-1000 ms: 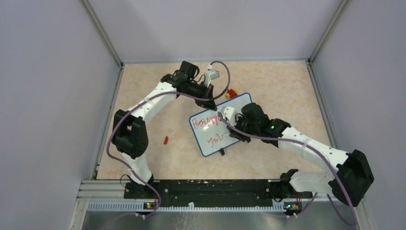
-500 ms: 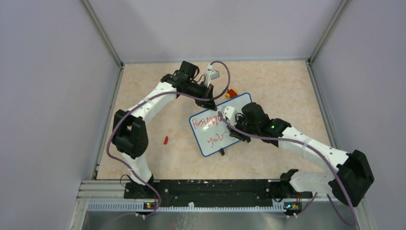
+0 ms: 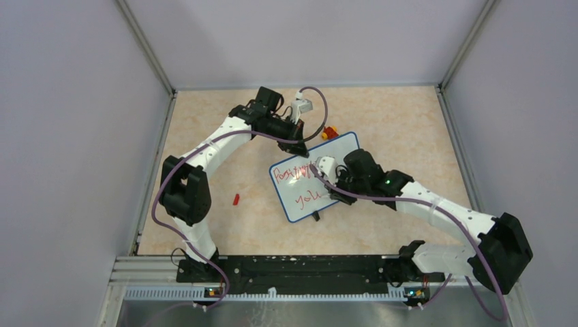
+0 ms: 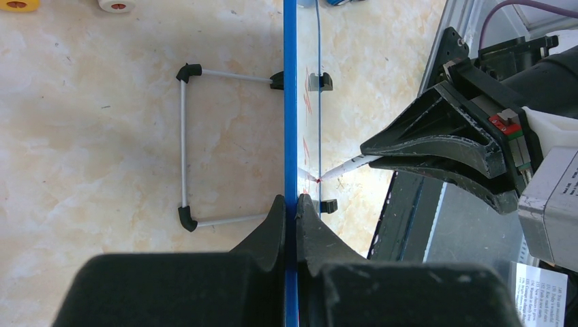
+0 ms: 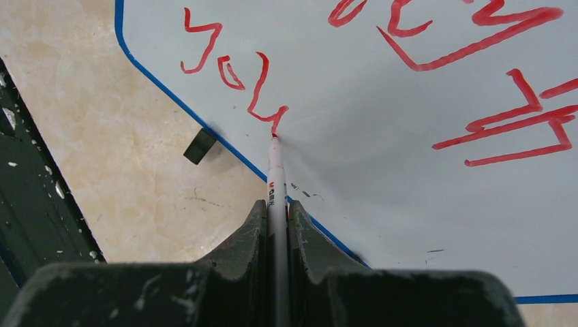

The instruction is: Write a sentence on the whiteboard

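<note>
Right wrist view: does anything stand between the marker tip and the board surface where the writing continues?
Nothing visible does. The thin white marker in the right claw touches the small blue-rimmed whiteboard at the end of the red handwritten sentence; bare board lies beyond.

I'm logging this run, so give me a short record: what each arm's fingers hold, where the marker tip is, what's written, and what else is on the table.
left fingers: shut on the whiteboard's blue rim
right fingers: shut on a marker
marker tip: touching the board at the end of the lower line
sentence: red, two lines
table: small red piece left of the board; red-yellow toy beyond it
</note>
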Robot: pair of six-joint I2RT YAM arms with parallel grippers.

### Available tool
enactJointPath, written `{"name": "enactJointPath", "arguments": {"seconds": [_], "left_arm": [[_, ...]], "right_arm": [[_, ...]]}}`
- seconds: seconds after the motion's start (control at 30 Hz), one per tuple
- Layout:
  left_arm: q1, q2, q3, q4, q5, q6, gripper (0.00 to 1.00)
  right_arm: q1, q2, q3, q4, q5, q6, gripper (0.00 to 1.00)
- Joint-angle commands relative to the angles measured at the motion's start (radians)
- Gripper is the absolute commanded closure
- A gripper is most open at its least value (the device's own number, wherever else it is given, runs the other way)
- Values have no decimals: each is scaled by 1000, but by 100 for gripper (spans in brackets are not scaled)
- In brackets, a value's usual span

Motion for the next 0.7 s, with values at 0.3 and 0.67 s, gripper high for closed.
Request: {"name": "enactJointPath", "arguments": {"seconds": [0.3,0.67], "left_arm": [[-32,-8,-26,1,-21,23,100],[-34,-11,-26,0,-27,24,100]], "right_arm": [[-10,-77,82,-27,23,-4,100],[-10,-23,85,46,34,-3,100]]}}
